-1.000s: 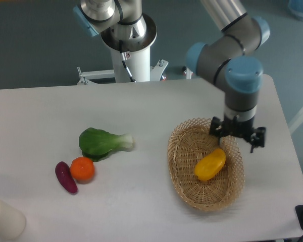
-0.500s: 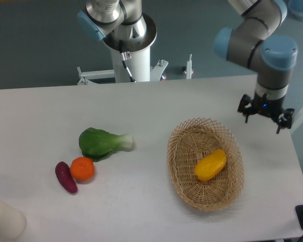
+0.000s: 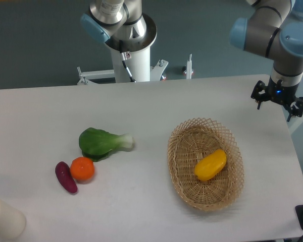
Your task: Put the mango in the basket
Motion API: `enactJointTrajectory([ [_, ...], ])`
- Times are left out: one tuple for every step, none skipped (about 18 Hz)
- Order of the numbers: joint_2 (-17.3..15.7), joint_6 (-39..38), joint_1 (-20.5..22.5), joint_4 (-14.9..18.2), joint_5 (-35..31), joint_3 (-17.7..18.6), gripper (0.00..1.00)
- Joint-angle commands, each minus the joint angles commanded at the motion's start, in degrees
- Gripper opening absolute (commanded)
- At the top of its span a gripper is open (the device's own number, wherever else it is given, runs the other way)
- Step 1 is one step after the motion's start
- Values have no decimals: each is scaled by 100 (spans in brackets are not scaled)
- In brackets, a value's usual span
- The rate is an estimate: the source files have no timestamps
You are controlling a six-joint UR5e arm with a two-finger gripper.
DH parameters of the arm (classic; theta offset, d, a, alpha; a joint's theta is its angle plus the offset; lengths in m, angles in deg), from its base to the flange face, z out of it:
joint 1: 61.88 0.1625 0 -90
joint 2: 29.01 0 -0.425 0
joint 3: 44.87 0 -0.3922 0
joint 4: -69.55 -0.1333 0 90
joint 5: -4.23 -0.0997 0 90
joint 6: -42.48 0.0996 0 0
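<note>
Mango (image 3: 210, 165) is lying inside basket (image 3: 205, 170); claw (image 3: 278, 101) hanging apart, empty, off right. Placement looks done; retreating next.

a robotics lab: pedestal-mounted arm (image 3: 272, 30) at a bare white table (image 3: 141, 106), grey floor.

Yellow mango (image 3: 210, 165), tan woven basket (image 3: 182, 171)

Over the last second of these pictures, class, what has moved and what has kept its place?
The gripper has pulled away from above the mango toward the table's far right corner, empty. The mango lies unmoved in the basket; the bok choy, orange and eggplant stayed put.
</note>
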Motion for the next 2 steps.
enactJointTrajectory([
  [0,0,0,-9,0,9,100],
  [0,0,0,-17,0,17,100],
])
